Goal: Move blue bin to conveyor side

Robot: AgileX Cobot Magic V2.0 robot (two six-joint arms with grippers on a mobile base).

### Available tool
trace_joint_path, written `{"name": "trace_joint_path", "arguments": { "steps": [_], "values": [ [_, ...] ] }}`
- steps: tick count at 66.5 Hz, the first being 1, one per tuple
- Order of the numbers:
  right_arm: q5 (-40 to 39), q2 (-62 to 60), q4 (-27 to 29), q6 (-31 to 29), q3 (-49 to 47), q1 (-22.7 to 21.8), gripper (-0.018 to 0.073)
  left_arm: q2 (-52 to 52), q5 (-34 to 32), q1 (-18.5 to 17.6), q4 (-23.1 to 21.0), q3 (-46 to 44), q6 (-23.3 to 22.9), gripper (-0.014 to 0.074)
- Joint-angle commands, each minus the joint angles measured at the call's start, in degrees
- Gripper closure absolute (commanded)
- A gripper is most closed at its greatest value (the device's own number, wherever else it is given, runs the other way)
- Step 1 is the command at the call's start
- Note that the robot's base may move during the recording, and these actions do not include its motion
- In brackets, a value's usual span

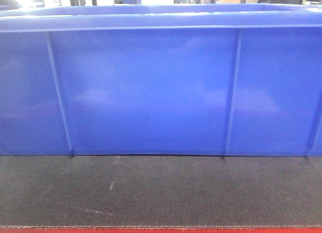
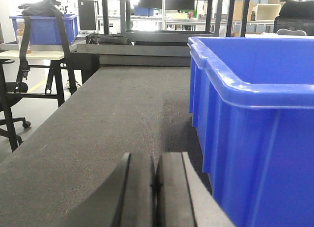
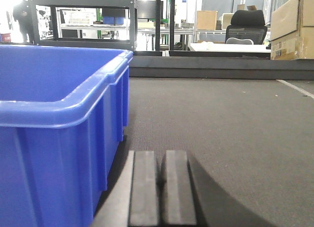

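The blue bin (image 1: pixel 151 87) fills the front view, standing on the black woven conveyor belt (image 1: pixel 161 190) just behind its thin red front edge. In the left wrist view the blue bin (image 2: pixel 255 119) stands to the right of my left gripper (image 2: pixel 156 158), which rests low over the belt (image 2: pixel 98 119), shut and empty. In the right wrist view the blue bin (image 3: pixel 54 129) is on the left, close beside my right gripper (image 3: pixel 160 156), which is shut with nothing in it. Neither gripper holds the bin.
A black metal frame and rail (image 2: pixel 142 45) cross the far end of the belt. A second blue tote (image 2: pixel 46 28) sits on a side table at left. An office chair (image 3: pixel 245 26) and cardboard boxes (image 3: pixel 289 23) stand beyond the belt at right.
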Motion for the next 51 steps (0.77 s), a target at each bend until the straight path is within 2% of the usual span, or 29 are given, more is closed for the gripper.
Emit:
{"name": "trace_joint_path", "arguments": {
  "steps": [1, 51],
  "values": [
    [-1.30, -0.27, 0.16, 0.18, -0.01, -0.08, 0.0648, -0.23, -0.91, 0.08, 0.17, -0.11, 0.13, 0.0602],
    [-1.38, -0.27, 0.16, 0.18, -0.01, -0.08, 0.0648, -0.23, -0.91, 0.08, 0.17, -0.11, 0.13, 0.0602]
  ]
}}
